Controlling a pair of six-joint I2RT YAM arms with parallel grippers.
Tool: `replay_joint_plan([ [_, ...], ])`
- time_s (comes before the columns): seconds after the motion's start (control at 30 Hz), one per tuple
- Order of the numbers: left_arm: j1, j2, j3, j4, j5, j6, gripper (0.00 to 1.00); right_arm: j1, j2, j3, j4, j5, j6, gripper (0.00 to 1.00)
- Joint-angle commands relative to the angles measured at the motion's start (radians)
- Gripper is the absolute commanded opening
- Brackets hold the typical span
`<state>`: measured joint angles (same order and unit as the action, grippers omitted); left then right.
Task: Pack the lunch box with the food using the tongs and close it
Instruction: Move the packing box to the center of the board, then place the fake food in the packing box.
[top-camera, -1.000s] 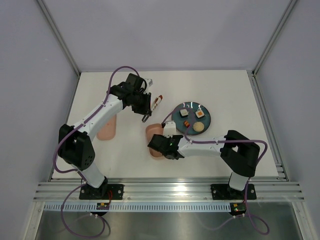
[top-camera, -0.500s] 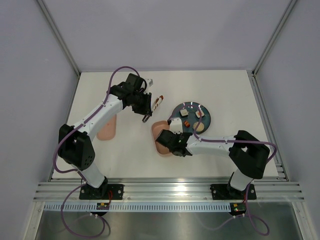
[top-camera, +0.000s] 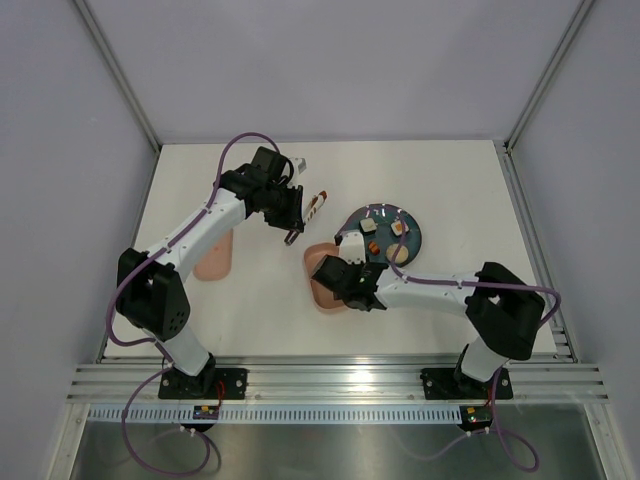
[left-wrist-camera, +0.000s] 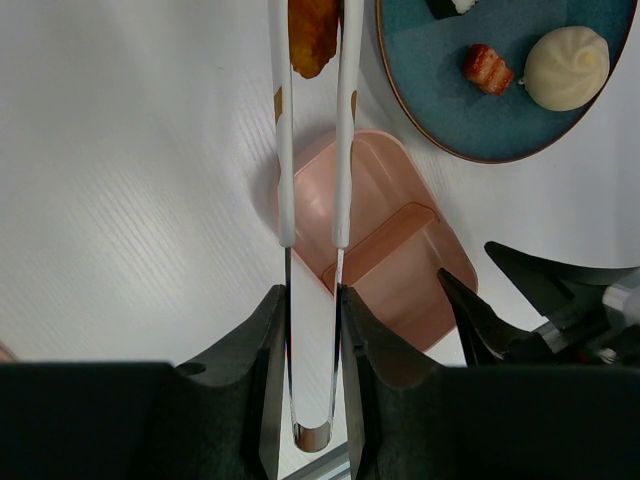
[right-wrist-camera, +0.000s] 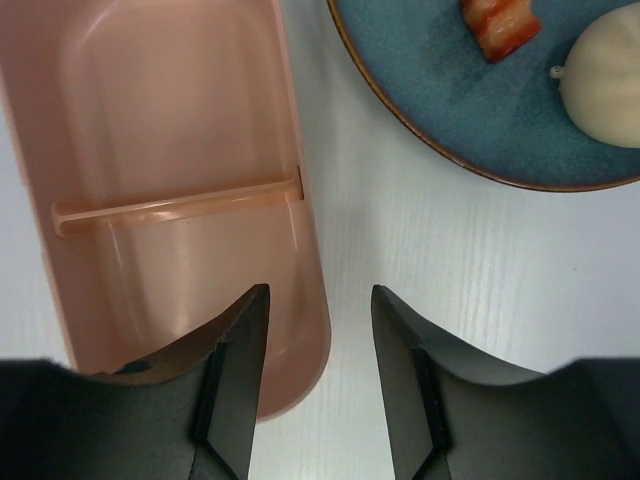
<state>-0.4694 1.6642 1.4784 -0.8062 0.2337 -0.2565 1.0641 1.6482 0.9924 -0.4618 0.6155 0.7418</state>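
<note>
My left end effector (left-wrist-camera: 312, 310) is clamped on the tongs (left-wrist-camera: 285, 150). The tong tips pinch an orange-red sausage piece (left-wrist-camera: 312, 35) at the top of the left wrist frame, over bare bench (left-wrist-camera: 130, 150) and just beyond the lunch box (left-wrist-camera: 390, 250). The lunch box sits at the centre of the top view, just lower left of the teal plate (top-camera: 413, 242). Both its compartments look empty. My right end effector (right-wrist-camera: 320, 295) stands apart, with one finger on either side of the box's right wall and not gripping it.

To do this step well, I judge I should hold the squeeze steady and draw the tips back until the piece hangs over one compartment. Then I lower it close to the floor of the box and ease off, so it drops rather than bounces. The right arm crowds the box, so I want the tongs kept clear of it.

Count:
- one lunch box with two compartments
- one lid (top-camera: 213, 255) at left
- one pair of tongs
- one plate
- four food pieces on the plate
- one food piece in the tongs
</note>
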Motion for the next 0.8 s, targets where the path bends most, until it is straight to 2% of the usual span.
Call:
replay_joint_plan([
  [0.0,0.006,-0.032,0.007,0.033,0.024,0.028,0.0,-0.018,-0.141,0.023,-0.026,0.078,0.022,0.53],
  [0.23,0.005,-0.138,-0.099,0.01,0.012,0.045,0.0,-0.136,-0.359,-0.041,-0.069,0.02,-0.007,0.56],
  [0.4,-0.001,-0.225,-0.207,-0.02,0.023,0.045,0.0,-0.297,-0.493,-0.096,-0.109,-0.034,-0.033,0.59],
  [0.6,-0.041,-0.297,-0.254,-0.056,0.023,0.042,0.0,-0.392,-0.538,-0.129,-0.123,-0.068,-0.051,0.6],
  [0.77,-0.084,-0.319,-0.302,-0.051,0.055,0.023,0.0,-0.397,-0.533,-0.136,-0.101,-0.094,-0.044,0.6],
])
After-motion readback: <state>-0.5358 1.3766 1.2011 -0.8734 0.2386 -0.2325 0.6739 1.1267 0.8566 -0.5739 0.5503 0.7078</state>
